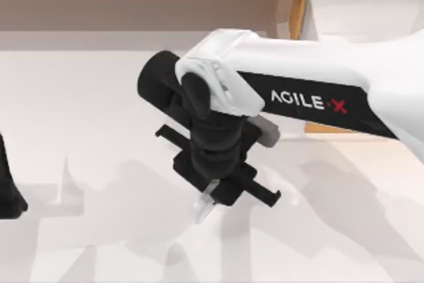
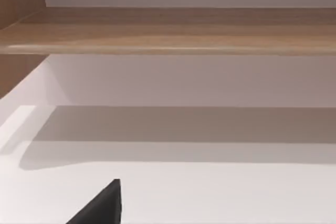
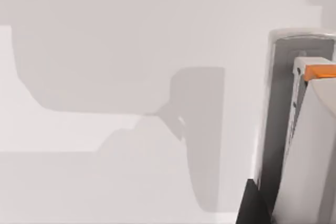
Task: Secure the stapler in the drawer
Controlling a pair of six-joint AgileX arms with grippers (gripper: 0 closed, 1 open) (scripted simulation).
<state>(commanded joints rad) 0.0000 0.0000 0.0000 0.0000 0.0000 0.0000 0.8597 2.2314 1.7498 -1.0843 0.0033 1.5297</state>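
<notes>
Pale stapler [image 1: 204,209] tilted above table, apparently lifted; drawer [image 1: 344,4] open.

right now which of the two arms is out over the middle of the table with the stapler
The right arm: its right gripper hangs over mid-table, shut on the pale stapler. The left gripper sits at the table's left edge.

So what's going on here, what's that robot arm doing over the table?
The right gripper hangs over the middle of the white table, shut on the stapler, a pale slim piece poking out below its fingers. The drawer sits at the table's back right, open with its white inside showing, and the stapler isn't in it yet. The left arm is parked at the table's left edge.
</notes>
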